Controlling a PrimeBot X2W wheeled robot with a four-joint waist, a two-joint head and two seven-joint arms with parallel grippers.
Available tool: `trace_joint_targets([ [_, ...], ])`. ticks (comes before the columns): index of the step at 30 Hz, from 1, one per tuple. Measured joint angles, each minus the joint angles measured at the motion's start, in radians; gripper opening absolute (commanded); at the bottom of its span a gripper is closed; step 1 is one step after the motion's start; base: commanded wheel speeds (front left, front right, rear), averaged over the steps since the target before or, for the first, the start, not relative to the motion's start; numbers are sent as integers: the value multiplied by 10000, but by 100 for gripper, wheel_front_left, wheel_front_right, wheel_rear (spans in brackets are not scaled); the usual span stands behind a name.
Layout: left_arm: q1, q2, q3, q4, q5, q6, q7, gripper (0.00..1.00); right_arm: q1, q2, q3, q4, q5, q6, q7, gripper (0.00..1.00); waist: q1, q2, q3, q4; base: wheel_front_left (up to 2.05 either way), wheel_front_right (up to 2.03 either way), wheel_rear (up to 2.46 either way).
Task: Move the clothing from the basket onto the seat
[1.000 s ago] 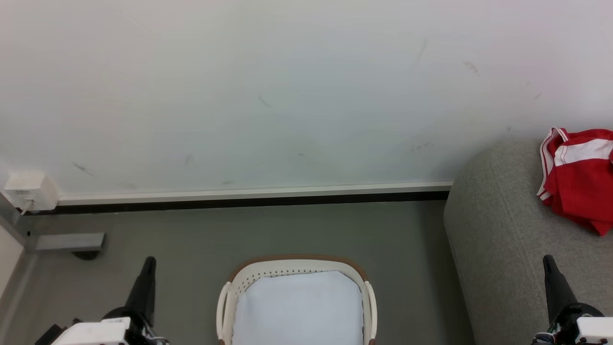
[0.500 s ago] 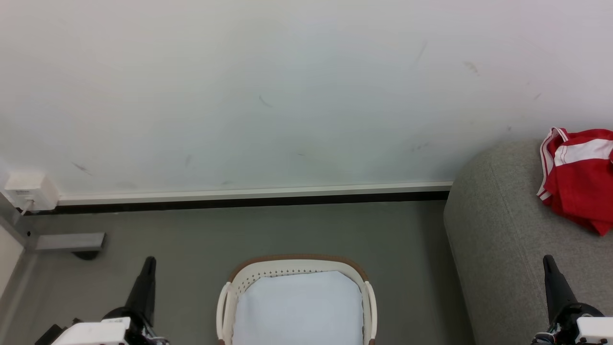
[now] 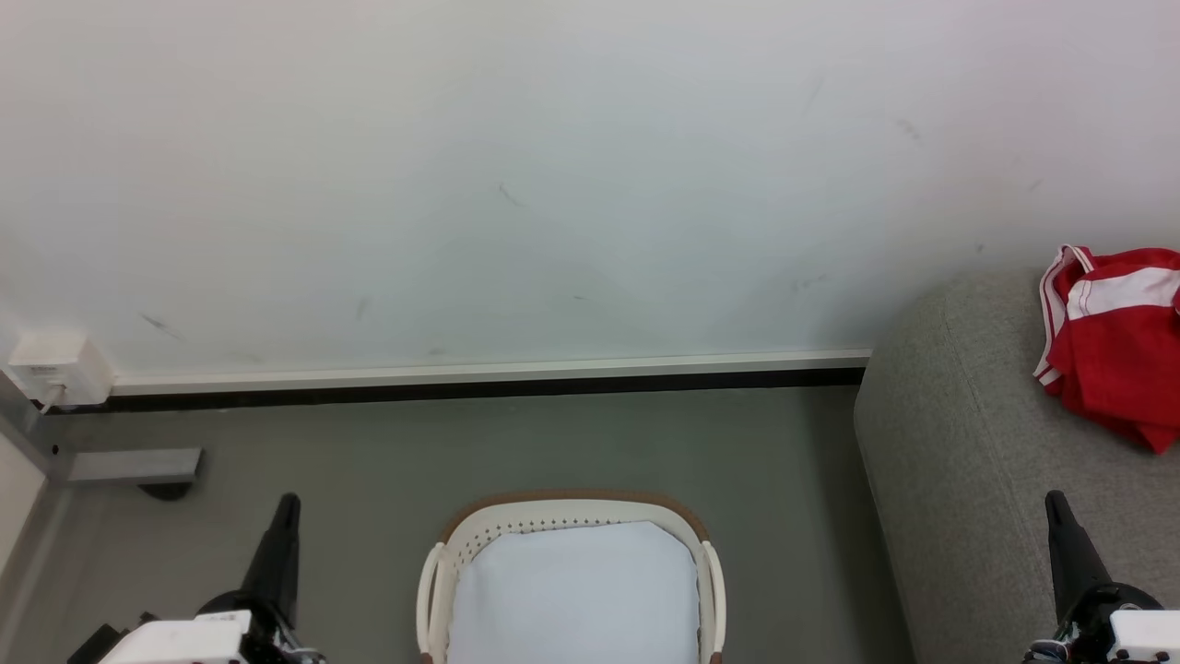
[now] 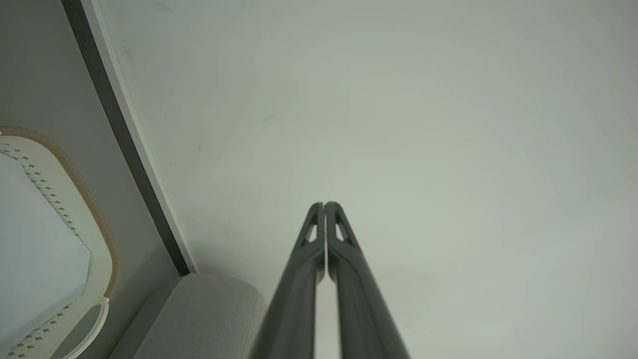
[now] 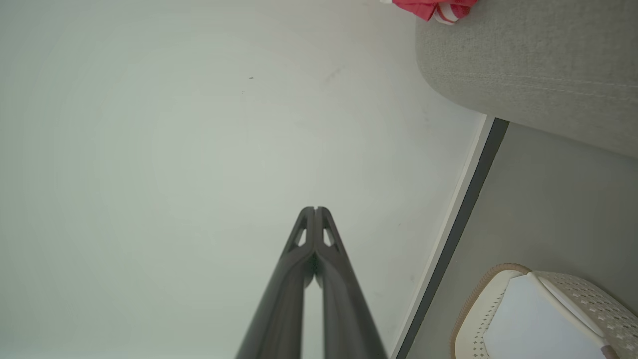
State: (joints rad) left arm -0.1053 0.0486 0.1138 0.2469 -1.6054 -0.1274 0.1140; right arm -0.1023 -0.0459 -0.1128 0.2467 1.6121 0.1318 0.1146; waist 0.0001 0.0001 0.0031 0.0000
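Red clothing (image 3: 1115, 346) with white stripe trim lies bunched on the grey seat (image 3: 968, 480) at the right edge of the head view; a corner of the clothing (image 5: 431, 7) shows on the seat (image 5: 528, 65) in the right wrist view. The cream basket (image 3: 572, 512) with a brown rim stands on the floor at the bottom centre, its plain white inside bare. My left gripper (image 3: 288, 503) rests at the lower left, left of the basket, fingers shut on nothing (image 4: 324, 204). My right gripper (image 3: 1053, 500) rests at the lower right over the seat's front, also shut and holding nothing (image 5: 314, 209).
A white wall (image 3: 553, 184) with a white and black skirting strip (image 3: 479, 380) runs behind the grey floor (image 3: 553, 443). A white socket box (image 3: 57, 369) and a grey bracket (image 3: 134, 466) sit at the far left. The basket (image 4: 65, 199) and seat end (image 4: 204, 314) show in the left wrist view.
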Motion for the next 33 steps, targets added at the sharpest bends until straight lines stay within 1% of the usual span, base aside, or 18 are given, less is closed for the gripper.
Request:
trace_joint_targets([
  [33,0,0,0,-2,0,0,0,0,0,-2,0,0,2,0,0,0,-1,0,0,0,0,0,0],
])
